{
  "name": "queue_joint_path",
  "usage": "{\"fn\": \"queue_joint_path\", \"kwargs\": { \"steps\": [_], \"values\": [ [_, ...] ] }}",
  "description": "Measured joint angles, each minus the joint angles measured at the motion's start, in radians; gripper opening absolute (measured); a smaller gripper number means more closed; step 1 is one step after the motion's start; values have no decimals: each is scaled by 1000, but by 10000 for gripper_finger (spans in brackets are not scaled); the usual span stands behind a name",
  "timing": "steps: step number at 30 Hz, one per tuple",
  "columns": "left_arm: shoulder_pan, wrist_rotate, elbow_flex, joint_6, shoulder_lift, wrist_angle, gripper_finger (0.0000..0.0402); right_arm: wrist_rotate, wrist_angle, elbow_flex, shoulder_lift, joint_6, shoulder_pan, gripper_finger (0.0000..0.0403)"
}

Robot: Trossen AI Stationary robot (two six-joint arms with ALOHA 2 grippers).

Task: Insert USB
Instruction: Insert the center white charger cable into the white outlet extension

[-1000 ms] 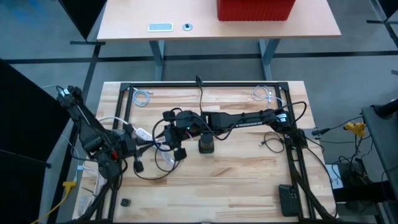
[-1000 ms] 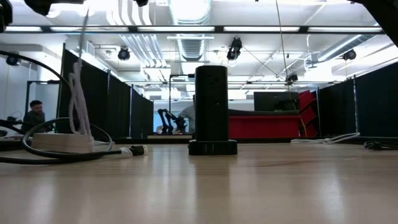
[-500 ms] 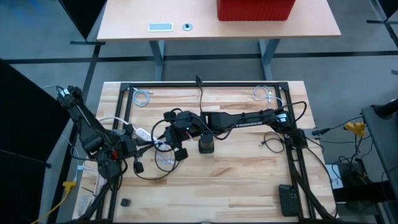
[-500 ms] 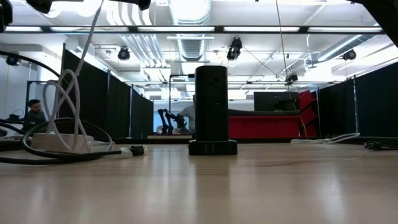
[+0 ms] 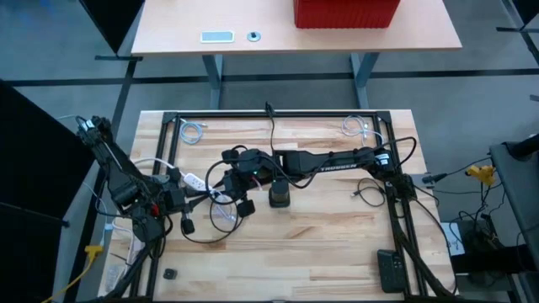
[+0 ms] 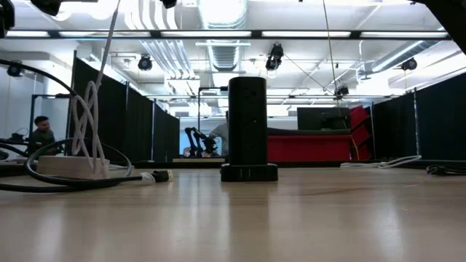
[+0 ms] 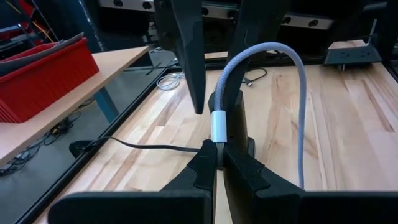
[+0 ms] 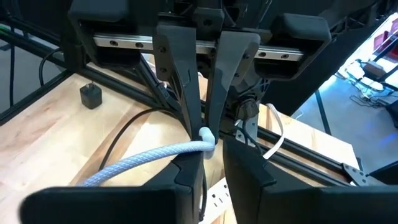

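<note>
Left wrist view: left gripper (image 7: 216, 155), jaws closed on the pale USB plug (image 7: 217, 127), plug upright between the tips. Grey braided cable (image 7: 292, 81) arching up from the plug and down again to the tabletop (image 7: 348, 124). Just behind the plug, a black tower power strip (image 7: 237, 118) standing upright.

Right wrist view: right gripper (image 8: 214, 149) facing the left one, close to the same plug; braided cable running across one of its fingers (image 8: 186, 168). Cannot tell whether the right jaws are open or gripping the cable. Farther off, a small black adapter cube (image 8: 91, 96) alone on the wood.

High view: both grippers meeting over mid-tabletop, just left of the tower; white power strip (image 5: 194, 180) lying flat near the left arm.

Low view: tower centred and upright, white strip to its left with looped cable above it. Beyond the tabletop, black curtains and a seated person (image 6: 41, 132) at far left.
</note>
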Motion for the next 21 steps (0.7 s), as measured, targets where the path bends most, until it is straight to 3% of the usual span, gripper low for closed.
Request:
{"fn": "queue_joint_path", "kwargs": {
  "steps": [3,8,16,21],
  "values": [
    [0,1,0,0,0,-2,5,1,-1,0,0,1,0,6],
    [0,1,0,-2,0,-8,9,0,-5,0,-1,24,0,2],
    [0,4,0,-8,0,-15,73,1,-9,1,-3,34,1,1],
    [1,21,0,-69,-13,-109,99,3,-27,2,-11,37,1,1]
  ]
}}
